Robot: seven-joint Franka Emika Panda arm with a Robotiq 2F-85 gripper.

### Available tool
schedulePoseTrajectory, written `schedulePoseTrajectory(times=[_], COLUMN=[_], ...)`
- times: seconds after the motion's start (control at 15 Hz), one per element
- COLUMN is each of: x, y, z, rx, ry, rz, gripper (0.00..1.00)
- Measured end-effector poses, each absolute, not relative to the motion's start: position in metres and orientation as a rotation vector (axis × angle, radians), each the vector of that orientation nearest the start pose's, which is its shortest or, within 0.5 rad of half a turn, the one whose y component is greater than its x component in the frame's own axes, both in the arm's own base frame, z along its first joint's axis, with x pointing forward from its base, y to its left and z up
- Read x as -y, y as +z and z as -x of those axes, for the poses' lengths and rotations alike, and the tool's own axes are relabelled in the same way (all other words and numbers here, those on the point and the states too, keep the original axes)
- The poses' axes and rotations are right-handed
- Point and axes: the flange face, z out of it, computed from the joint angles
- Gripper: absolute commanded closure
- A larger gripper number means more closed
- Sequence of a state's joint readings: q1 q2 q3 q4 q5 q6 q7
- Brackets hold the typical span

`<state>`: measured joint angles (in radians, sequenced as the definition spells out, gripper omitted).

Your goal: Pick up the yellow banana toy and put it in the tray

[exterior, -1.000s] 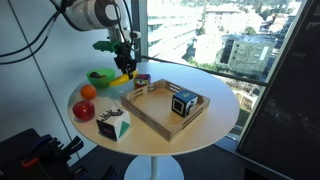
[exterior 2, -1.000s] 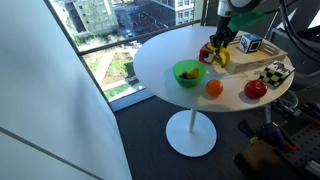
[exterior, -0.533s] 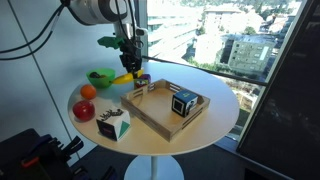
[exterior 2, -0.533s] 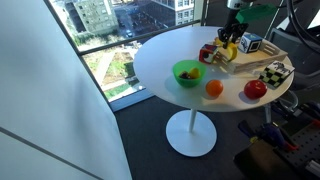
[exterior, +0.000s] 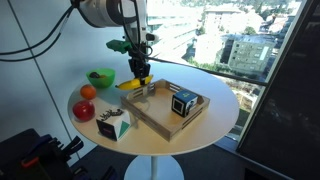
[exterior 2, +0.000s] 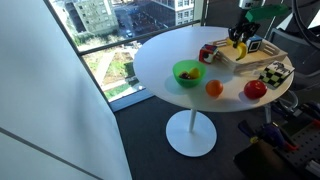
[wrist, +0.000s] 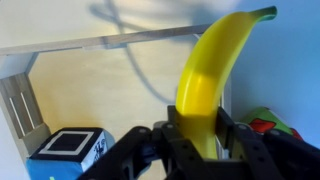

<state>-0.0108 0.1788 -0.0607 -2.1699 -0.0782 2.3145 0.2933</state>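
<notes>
Claw (wrist: pixel 200 138) is pressed onto the yellow banana toy (wrist: pixel 215 70), which is pinched across one end, with most of its length left sticking out past the fingers. The toy is held in the air, clear of the table (exterior: pixel 215 118), over the corner of the tray (exterior: pixel 150 122) nearest the green bowl (exterior: pixel 100 77). In the wrist view the body is seen above the tray floor, with the far tip past the rim. It is not yet set down.

Handling, as judged: the toy is probably light hollow plastic and stiff, since no sag is seen along the free length. The skin is smooth and slightly glossy, so some slip or twist in the pinch can be expected. The curved, rounded section gives the fingers little flat surface. A hold nearer the middle would be steadier, though the end hold looks adequate for so light a thing. The toy is not thought fragile, so a short drop should be tolerated.

The tray is shallow, rectangular pale wood with low raised sides and a matte flat floor. A black-and-white cube with a blue face (wrist: pixel 70 150) is seen already inside it, apart from the toy. A round orange fruit (exterior: pixel 89 92) and a red apple (exterior: pixel 84 110) are left on the round white table, near the bowl.
</notes>
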Motion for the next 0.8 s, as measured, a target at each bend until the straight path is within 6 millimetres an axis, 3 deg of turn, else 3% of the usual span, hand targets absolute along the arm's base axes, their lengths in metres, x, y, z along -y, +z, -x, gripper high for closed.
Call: schedulePoseTrajectory(times=[0.33,0.67,0.73,0.8], x=[0.067,0.075,0.075,0.075], y=[0.297,0.279,0.276,0.274], z=[-0.547,-0.545,-0.545,-0.544], rx=[-0.582,-0.604,-0.605,-0.605], ry=[0.081,0.132,0.140,0.146], rz=[3.157,3.158,3.158,3.158], gripper=[0.85,0.85,0.67,0.35])
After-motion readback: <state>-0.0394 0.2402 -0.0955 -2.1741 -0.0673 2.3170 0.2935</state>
